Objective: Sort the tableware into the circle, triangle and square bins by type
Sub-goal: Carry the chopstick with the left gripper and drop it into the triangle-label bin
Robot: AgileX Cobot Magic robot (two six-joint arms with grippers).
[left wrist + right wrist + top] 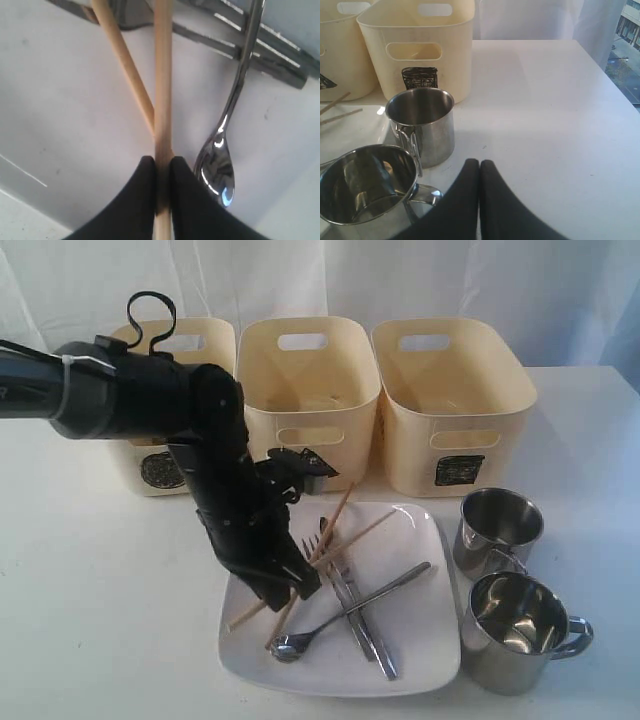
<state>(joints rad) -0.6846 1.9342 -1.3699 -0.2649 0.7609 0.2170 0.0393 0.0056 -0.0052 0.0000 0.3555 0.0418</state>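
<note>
On large white square plate (425, 640), your left fingers (135, 200) pinch pale wooden chopstick (162, 75) running lengthwise straight ahead; second chopstick (125, 65) crosses near the middle. Right fingers (467, 200) closed, empty.

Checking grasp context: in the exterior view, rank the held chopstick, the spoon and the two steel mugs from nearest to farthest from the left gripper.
1. chopstick: pinched in the left gripper, over the white plate.
2. spoon: on the plate, just in front of the gripper.
3. rear steel mug and front steel mug: off the plate's right edge, too close to call.
</note>
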